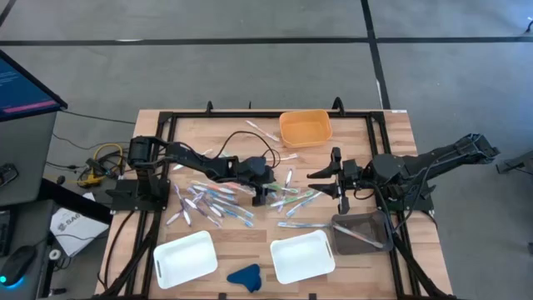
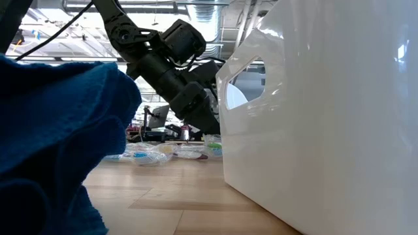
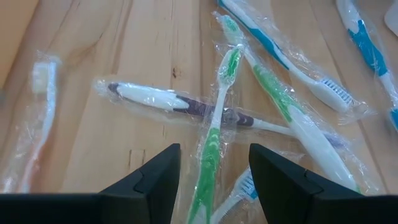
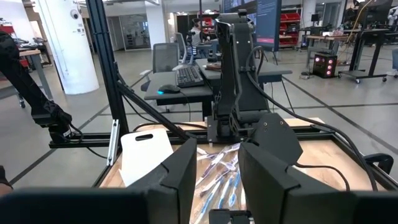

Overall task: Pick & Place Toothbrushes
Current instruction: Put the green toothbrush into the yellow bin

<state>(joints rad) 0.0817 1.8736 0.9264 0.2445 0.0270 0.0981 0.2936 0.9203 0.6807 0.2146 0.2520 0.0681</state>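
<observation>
Several toothbrushes [image 1: 225, 200] in clear wrappers lie scattered on the wooden table's middle. My left gripper [image 1: 262, 190] is open and points down over the pile's right part. In the left wrist view its fingers [image 3: 214, 180] stand on either side of a green-and-white toothbrush [image 3: 217, 118], which lies crossed over a purple-and-white one [image 3: 161, 98]. My right gripper [image 1: 331, 179] is open, right of the pile, pointing level toward the left arm [image 4: 214, 180]. One toothbrush [image 1: 360, 237] lies in the grey tray.
An orange bin [image 1: 306, 127] sits at the far edge. Two white trays [image 1: 185, 258] [image 1: 302, 256] and a grey tray [image 1: 366, 223] lie along the near side, with a blue cloth lump [image 1: 244, 277] between the white ones. A black frame [image 1: 166, 125] borders the table.
</observation>
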